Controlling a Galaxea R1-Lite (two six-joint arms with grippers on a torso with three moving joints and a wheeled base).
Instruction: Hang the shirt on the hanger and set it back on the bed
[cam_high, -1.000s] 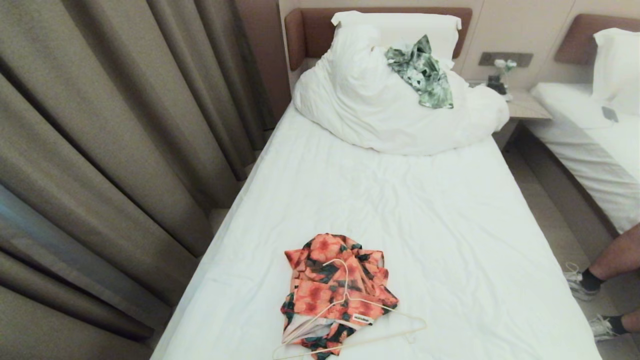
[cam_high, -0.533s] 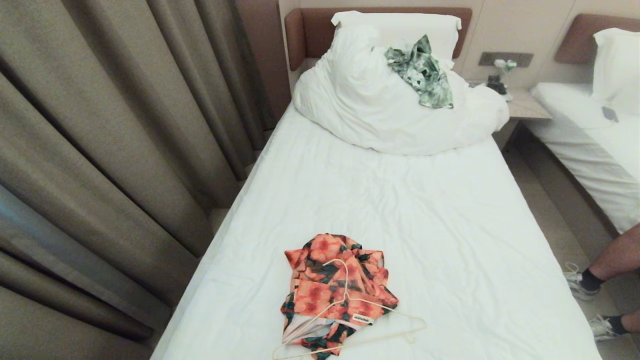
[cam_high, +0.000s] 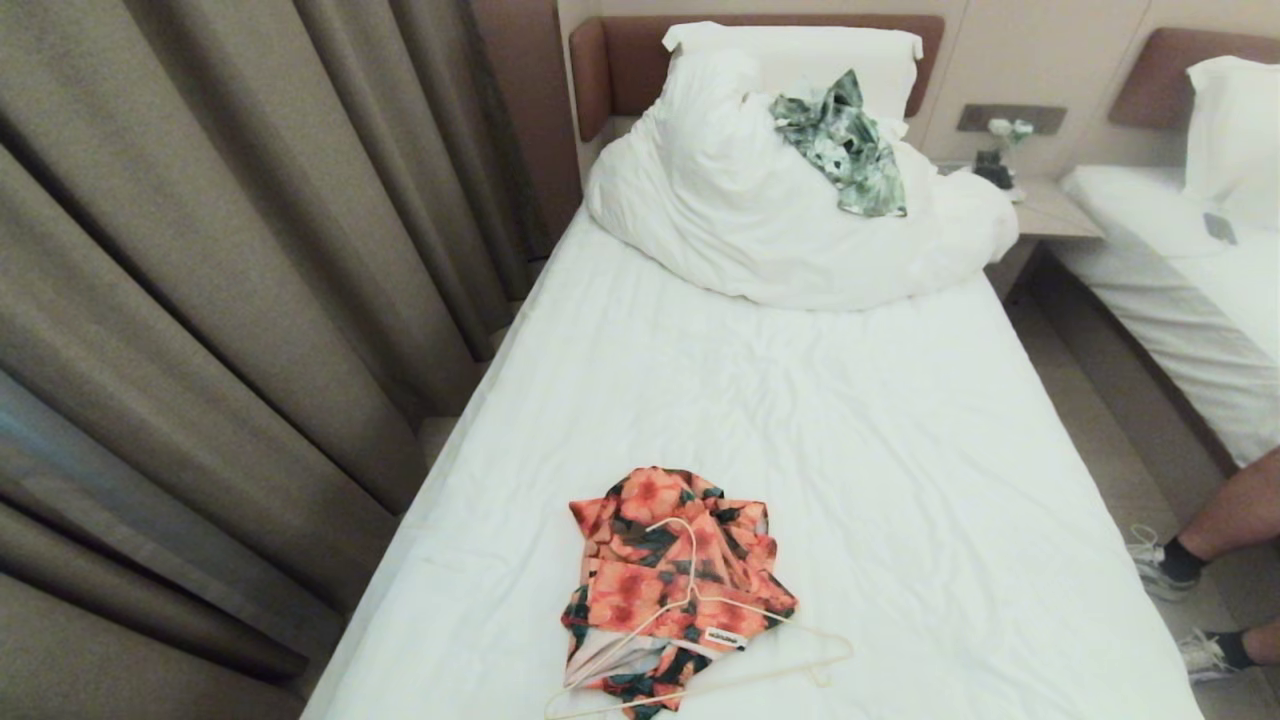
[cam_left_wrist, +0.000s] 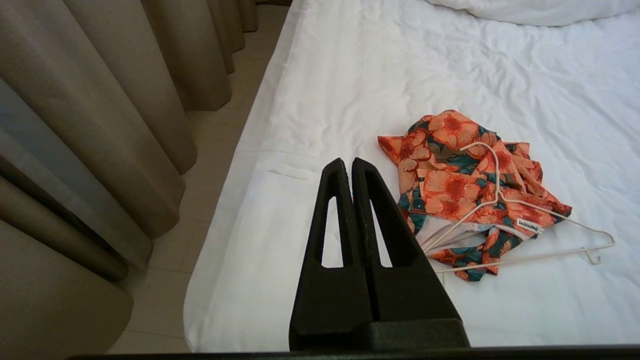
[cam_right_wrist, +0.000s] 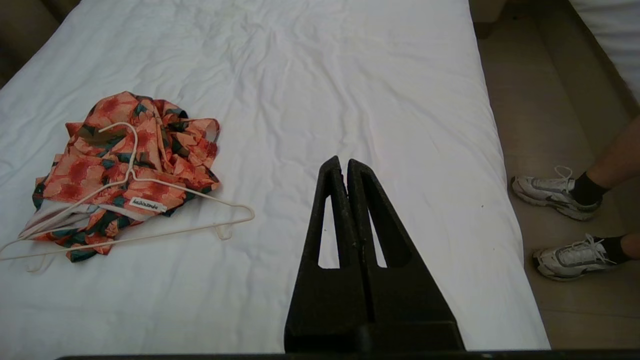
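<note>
Left gripper (cam_left_wrist: 348, 162) and right gripper (cam_right_wrist: 340, 161) hover closed, empty, above the bed (cam_high: 800, 420); floral shirt (cam_high: 650, 580) lies crumpled, limp, under the stiff wire hanger (cam_high: 700, 640); grab the collar.

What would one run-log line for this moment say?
crumpled orange-flowered shirt: on white-sheeted bed | cream wire hanger: lying on shirt | left gripper: shut, empty | right gripper: shut, empty

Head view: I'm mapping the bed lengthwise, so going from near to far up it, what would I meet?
hanger → shirt → bare white sheet of the bed → bunched duvet → green leaf-print garment → pillow → brown headboard
</note>
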